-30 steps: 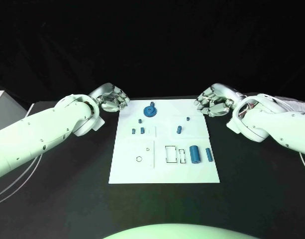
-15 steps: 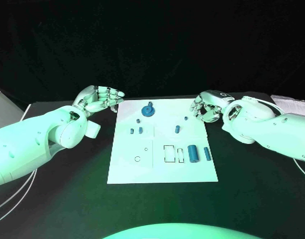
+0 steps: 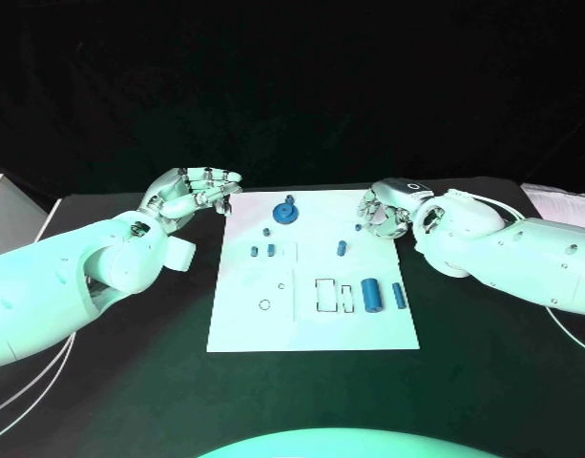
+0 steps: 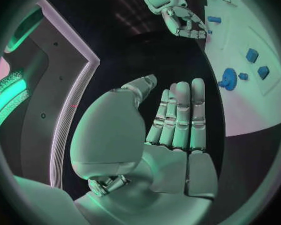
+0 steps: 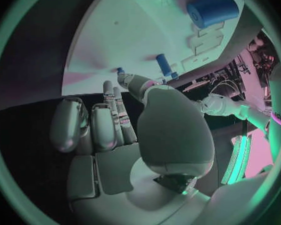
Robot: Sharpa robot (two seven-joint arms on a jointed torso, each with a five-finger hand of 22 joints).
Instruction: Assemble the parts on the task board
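Flanking flat white task board (image 3: 313,324), silver hands

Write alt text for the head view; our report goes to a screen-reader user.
A white task board lies mid-table with small blue parts on it, while the left hand and right hand sit at its far corners, holding nothing. A round blue part sits near the far edge.

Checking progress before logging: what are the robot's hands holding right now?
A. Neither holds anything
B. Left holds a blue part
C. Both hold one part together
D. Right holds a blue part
A: the left hand and right hand hover at the task board's far corners, the left part open, the right curled nearly shut, holding nothing.
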